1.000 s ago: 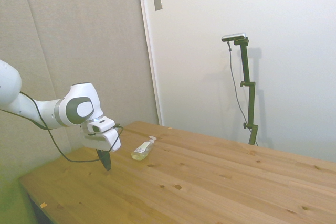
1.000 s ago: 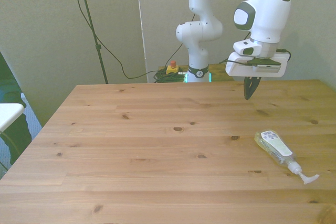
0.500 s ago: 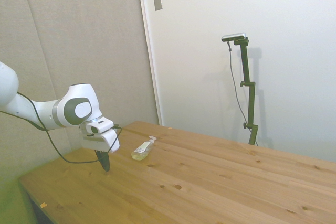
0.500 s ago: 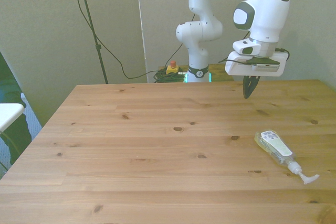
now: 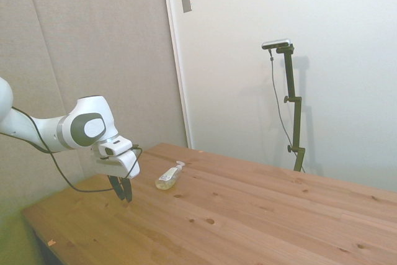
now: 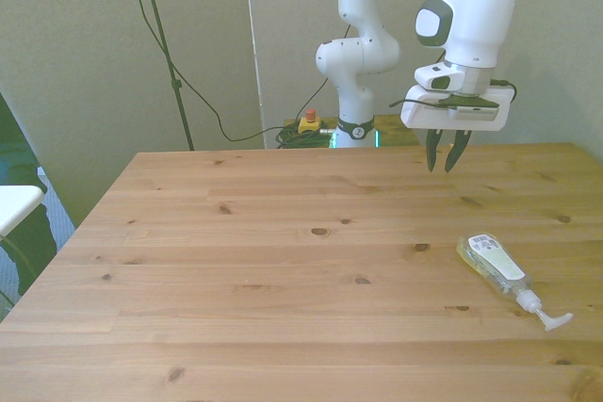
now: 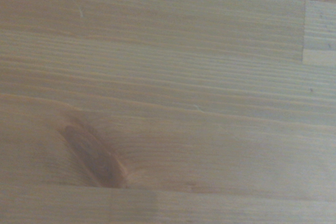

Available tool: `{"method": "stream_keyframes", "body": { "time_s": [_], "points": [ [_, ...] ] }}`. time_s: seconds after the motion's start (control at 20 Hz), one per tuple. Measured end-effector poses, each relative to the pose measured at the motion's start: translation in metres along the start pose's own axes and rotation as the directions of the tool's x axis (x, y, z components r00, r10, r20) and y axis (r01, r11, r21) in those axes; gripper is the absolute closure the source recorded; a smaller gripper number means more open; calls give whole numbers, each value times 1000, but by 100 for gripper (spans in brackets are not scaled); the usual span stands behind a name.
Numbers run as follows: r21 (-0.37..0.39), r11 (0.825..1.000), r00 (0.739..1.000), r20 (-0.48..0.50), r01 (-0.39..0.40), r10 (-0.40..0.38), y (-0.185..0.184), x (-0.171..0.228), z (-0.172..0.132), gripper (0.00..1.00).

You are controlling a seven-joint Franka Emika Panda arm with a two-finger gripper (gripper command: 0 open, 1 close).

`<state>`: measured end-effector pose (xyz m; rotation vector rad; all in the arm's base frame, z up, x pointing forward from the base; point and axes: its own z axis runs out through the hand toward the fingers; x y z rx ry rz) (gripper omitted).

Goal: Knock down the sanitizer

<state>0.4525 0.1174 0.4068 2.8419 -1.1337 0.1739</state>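
Sanitizer (image 6: pixel 497 267) is lying flat on the table (image 6: pixel 283 261), task apparently done, while the gripper (image 6: pixel 445 163), fingers parted, is hanging well apart from it, needing only retreat.

Your workspace was a pine bench (image 6: pixel 283 261) in a plain, evenly lit room.

You had knotty, pale wooden planks under you, the grain and a dark knot (image 7: pixel 94 156) showing close up in the wrist view. In the side view a grey fabric panel (image 5: pixel 93 48) met a white wall (image 5: pixel 298 17) at a white vertical trim (image 5: pixel 177 60), with a small grey plate (image 5: pixel 186 0) on the wall. In the front view a pale greenish wall (image 6: pixel 85 44) stood behind the bench.
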Motion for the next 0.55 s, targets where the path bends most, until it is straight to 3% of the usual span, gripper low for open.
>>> {"method": "stream_keyframes", "body": {
  "time_s": [0.55],
  "points": [
    [33,999,1000,-1,-18,18,37,2,-14,0]
  ]
}}
